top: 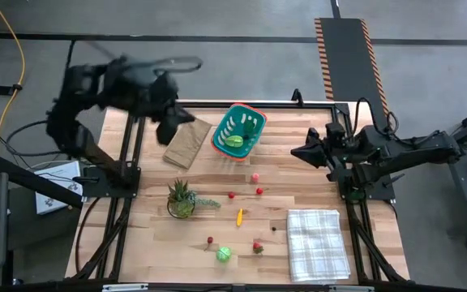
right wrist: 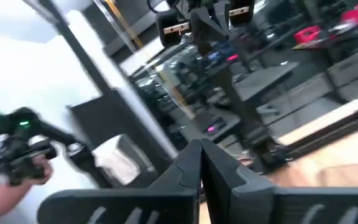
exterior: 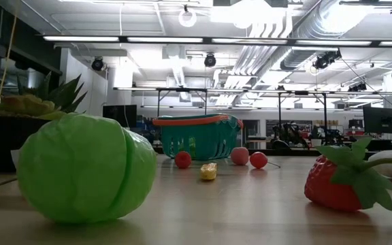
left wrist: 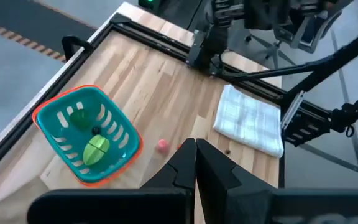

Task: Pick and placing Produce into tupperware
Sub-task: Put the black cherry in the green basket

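Basket (top: pixel 237 132) at far centre holds green produce (top: pixel 234 140); the rest lies scattered near. Left gripper (top: pixel 171 130) and right gripper (top: pixel 297 152): both closed, empty. Risk: round pieces rolling off the worktop (top: pixel 298 182) if nudged.

Left arm (top: pixel 108 85): black throughout, bulky rounded joint housings, blurred in the high view. Right arm (top: pixel 396 150): black, slimmer straight link, blocky wrist section with cabling looped near its base. Left gripper (left wrist: pixel 195 158): two matte black fingers, flat-sided, tapering to pointed tips, mounted on a broad black body. Right gripper (right wrist: pixel 201 163): same pattern, two black tapered fingers on a wide black block. No markings legible.
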Motion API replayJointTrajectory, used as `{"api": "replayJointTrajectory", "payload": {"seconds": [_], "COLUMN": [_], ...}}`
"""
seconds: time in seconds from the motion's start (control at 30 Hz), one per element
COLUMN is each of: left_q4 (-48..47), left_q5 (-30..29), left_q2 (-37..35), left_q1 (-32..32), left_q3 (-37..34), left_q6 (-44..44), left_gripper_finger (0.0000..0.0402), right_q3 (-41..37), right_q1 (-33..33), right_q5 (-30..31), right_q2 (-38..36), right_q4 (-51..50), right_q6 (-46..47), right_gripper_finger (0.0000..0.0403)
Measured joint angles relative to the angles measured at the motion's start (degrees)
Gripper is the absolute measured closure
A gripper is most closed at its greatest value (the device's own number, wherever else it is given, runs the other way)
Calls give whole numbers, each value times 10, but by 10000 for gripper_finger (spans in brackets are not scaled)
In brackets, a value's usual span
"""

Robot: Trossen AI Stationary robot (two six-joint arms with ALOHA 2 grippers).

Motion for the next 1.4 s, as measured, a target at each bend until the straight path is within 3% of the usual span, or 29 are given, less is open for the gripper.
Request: {"api": "replayJointTrajectory", "payload": {"seconds": [0.23,0.37,0.63,0.93,1.07,1.2,1.4], "left_q4": [-24,-26,-6,86,166,251,397], "left_q5": [-248,-343,-403,-519,-552,-548,-531], "left_q2": [-16,-16,-53,-195,-264,-316,-400], "left_q1": [-208,-288,-387,-506,-543,-564,-598], "left_q3": [-8,-80,-278,-513,-599,-674,-791], "left_q6": [-122,-208,-401,-570,-557,-506,-444], "left_gripper_finger": [401,401,401,401,401,402,402], "right_q3": [0,-1,-1,-1,-1,46,226], "right_q1": [16,45,91,113,105,100,101], "right_q5": [-56,-64,-64,-8,8,10,30], "right_q2": [49,74,78,80,101,172,316], "right_q4": [-4,-11,-16,-71,-61,-106,-378], "right_q6": [37,42,42,84,101,117,132], "right_gripper_finger": [402,403,403,403,403,403,403]}}
